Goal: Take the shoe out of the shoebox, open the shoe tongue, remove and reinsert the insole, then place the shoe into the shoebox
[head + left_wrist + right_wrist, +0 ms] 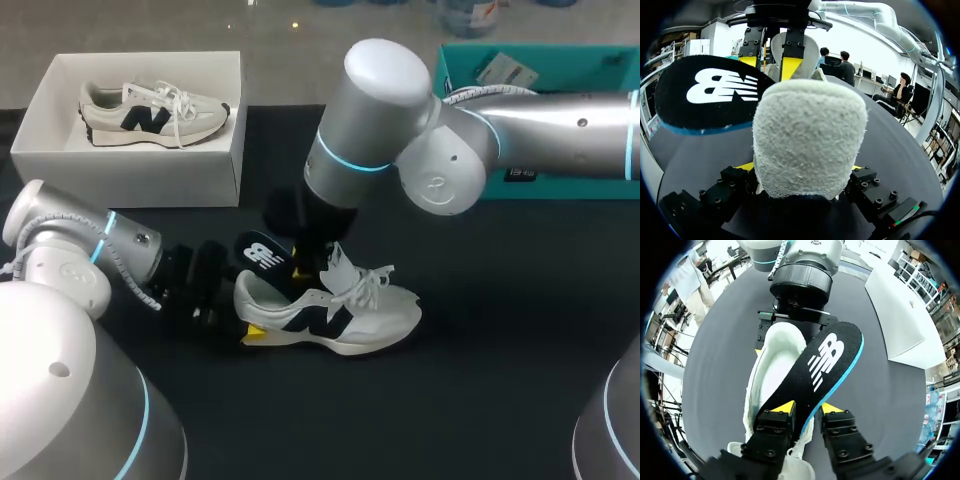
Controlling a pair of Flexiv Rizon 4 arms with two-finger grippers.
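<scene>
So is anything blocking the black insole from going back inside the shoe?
Nothing visible does. The right claw is around the insole just over the opening of the shoe, and the left claw only pinches its back end from outside. The inside toward the toe is hidden.

White logo (824,361) — on the black insole (796,399)

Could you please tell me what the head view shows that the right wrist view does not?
Only the head view: a second shoe inside the white shoebox. Only the right wrist view: the right gripper, its jaws around the black insole from both sides, and the insole's teal edge. Both: the loose shoe, the insole sticking out of it, and the left arm at its heel.
</scene>
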